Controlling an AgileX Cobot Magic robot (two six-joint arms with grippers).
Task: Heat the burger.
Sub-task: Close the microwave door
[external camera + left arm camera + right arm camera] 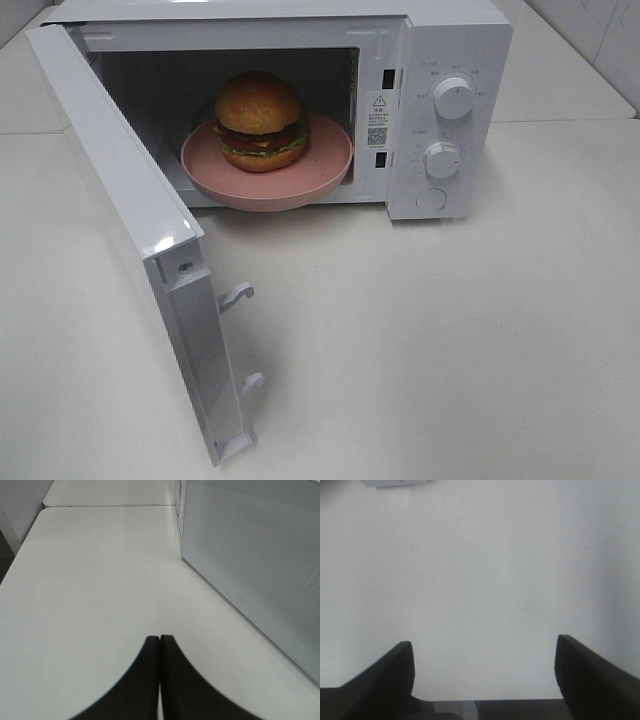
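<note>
Burger [259, 120] sits in the microwave [455, 40], far from left gripper [159, 638] and right gripper [484, 641].

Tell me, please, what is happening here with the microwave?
The burger sits on a pink plate inside the microwave, whose door stands wide open. Nothing is being handled: the left fingers are shut above the table beside the door, and the right fingers are open over the table.
</note>
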